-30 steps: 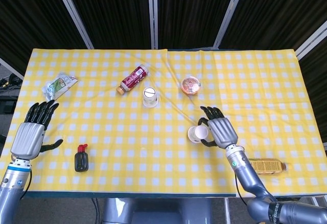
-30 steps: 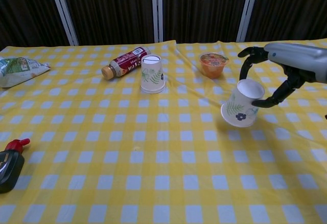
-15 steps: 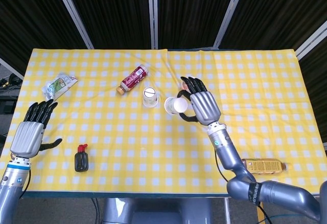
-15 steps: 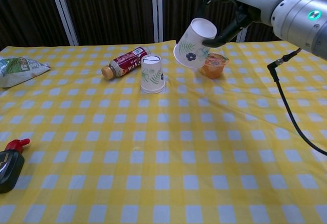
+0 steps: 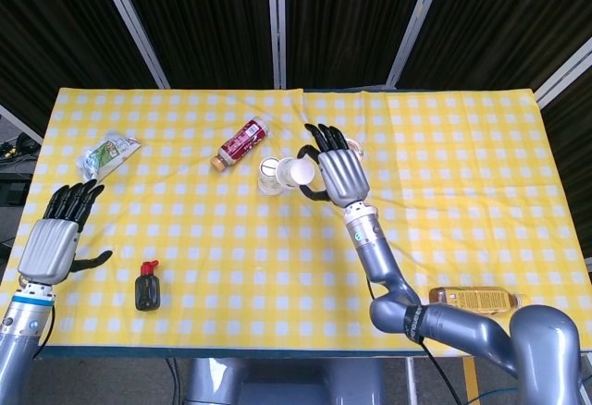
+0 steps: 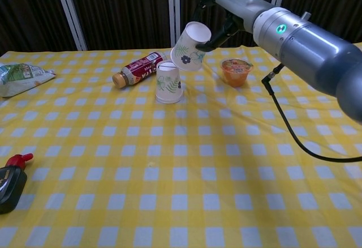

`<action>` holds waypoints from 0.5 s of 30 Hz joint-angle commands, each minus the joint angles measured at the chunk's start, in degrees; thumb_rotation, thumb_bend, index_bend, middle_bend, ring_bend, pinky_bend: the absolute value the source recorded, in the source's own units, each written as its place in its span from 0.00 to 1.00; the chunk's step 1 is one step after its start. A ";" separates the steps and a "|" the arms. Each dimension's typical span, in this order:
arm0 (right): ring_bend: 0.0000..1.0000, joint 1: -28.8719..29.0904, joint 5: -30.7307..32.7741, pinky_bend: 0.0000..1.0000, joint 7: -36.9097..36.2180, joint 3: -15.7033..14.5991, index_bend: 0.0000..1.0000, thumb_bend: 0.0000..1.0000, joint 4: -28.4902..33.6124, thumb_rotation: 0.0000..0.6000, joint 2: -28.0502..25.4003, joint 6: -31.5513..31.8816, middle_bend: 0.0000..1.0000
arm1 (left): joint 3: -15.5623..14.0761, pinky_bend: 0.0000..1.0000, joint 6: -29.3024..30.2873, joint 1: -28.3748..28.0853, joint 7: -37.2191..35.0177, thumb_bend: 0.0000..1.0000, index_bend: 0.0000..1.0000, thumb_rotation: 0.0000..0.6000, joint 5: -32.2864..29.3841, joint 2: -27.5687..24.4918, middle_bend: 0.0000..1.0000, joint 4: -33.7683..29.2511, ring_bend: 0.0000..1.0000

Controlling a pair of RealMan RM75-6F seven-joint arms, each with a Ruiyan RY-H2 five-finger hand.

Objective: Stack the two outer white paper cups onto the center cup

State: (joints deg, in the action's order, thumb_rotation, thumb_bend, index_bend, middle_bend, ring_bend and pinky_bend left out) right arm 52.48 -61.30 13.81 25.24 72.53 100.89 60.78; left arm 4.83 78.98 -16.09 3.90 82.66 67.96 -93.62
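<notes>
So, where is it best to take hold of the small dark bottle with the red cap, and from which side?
Grip the dark bottle across its wide body, from above, probably with the left hand, which is nearest. It lies flat with the red cap pointing away.

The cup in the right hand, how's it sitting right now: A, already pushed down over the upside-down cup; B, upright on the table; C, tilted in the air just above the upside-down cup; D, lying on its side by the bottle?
C: the right hand holds the cup tilted, just above the upside-down cup, not seated.
</notes>
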 commanded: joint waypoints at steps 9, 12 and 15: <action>0.00 4.46 -0.72 0.08 -3.45 1.19 0.47 0.18 -10.52 1.00 6.28 -0.59 0.08 | 0.18 0.00 -0.63 -0.02 -1.29 0.00 0.00 1.00 -0.16 -0.33 0.00 0.24 0.00; 0.00 5.26 -0.71 0.08 -4.21 1.34 0.47 0.18 -12.65 1.00 7.51 -1.00 0.08 | 0.09 0.00 -0.57 0.01 -1.51 0.00 0.00 1.00 0.20 -0.43 0.00 0.16 0.00; 0.00 5.98 -1.10 0.08 -4.60 0.89 0.47 0.18 -15.21 1.00 8.82 -1.43 0.08 | 0.14 0.00 -0.57 0.07 -1.74 0.00 0.00 1.00 0.18 -0.50 0.00 0.20 0.00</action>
State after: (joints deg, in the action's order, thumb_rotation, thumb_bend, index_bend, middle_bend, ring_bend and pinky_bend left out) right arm 57.89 -62.16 9.61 26.35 58.57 108.84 59.71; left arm 4.97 78.41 -16.03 2.17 82.85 67.48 -93.43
